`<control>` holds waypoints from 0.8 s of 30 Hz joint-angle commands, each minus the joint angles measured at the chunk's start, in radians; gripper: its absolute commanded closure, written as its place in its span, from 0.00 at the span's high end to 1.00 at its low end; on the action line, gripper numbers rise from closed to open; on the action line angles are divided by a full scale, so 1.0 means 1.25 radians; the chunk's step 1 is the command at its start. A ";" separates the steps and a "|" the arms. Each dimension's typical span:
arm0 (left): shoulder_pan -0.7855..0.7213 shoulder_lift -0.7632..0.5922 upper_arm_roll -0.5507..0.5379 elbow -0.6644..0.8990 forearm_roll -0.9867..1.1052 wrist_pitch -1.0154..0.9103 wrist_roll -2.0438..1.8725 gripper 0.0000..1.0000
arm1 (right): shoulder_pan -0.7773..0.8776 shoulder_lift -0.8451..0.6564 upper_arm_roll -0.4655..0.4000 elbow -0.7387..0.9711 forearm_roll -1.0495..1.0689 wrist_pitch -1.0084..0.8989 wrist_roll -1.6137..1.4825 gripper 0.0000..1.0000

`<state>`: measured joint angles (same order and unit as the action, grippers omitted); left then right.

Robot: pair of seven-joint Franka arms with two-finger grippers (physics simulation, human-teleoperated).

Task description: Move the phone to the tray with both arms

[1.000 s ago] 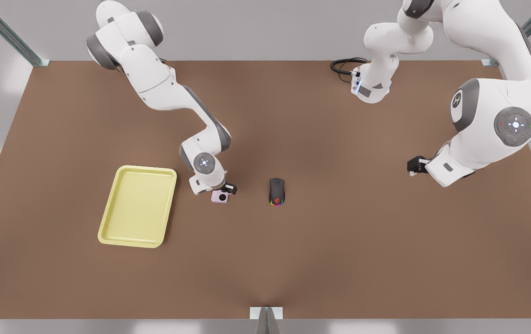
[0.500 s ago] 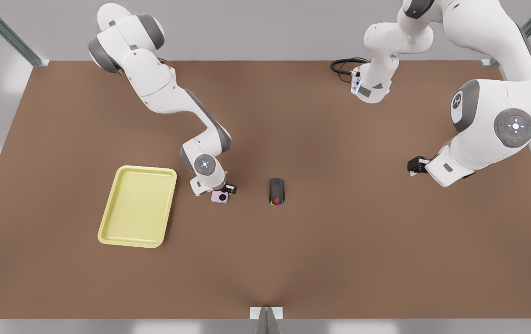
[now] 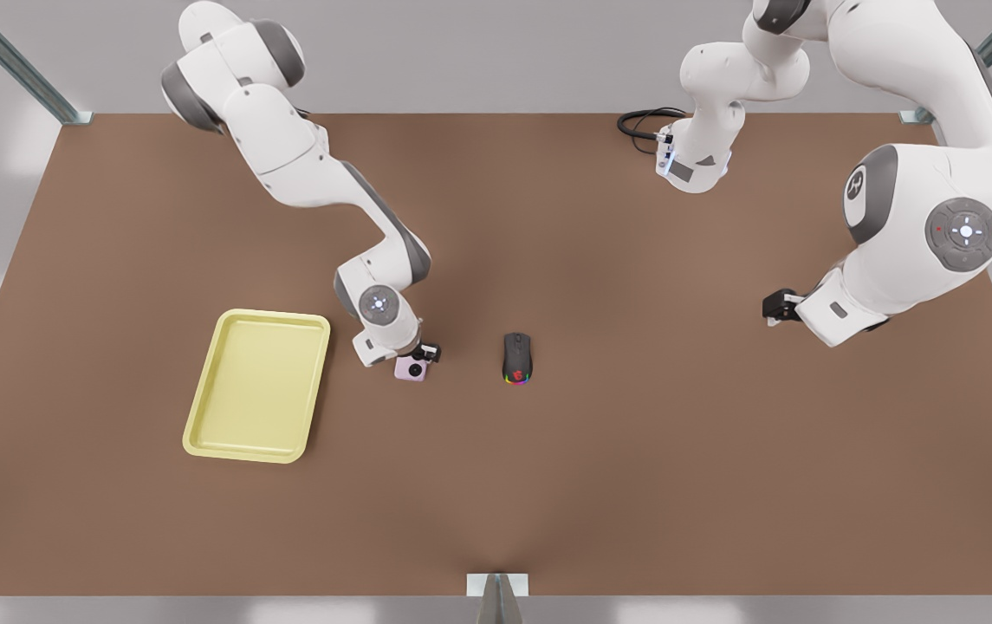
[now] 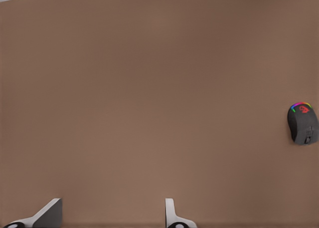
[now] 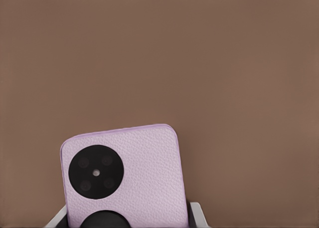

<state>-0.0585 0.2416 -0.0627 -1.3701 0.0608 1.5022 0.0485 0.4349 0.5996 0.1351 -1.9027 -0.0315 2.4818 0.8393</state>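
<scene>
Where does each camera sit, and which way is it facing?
Front view: high up, looking down on the brown table, both white arms and the pale yellow rectangular tray.
Left wrist view: on the left arm, facing the table, with the fingertips of the open left pincer in shot.
Right wrist view: on the right arm, close over the pale pink squarish phone, which the right pincer clamps.
Shared: the front and left wrist views both show the black rainbow-lit mouse.

My white arms carry grey joints. The phone (image 5: 124, 175) is pale pink with black camera circles, the tray (image 3: 257, 384) pale yellow, the mouse (image 3: 516, 357) black with rainbow lights, the table (image 3: 634, 451) brown.
</scene>
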 commanded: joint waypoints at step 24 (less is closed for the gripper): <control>-0.001 -0.002 0.000 0.001 -0.001 -0.009 0.003 1.00 | -0.409 -0.250 -0.023 -0.216 -0.007 -0.141 -0.709 1.00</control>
<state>-0.0599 0.2405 -0.0627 -1.3688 0.0601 1.4919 0.0513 -0.0772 0.2991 0.1058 -2.1880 -0.0410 2.3637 0.3058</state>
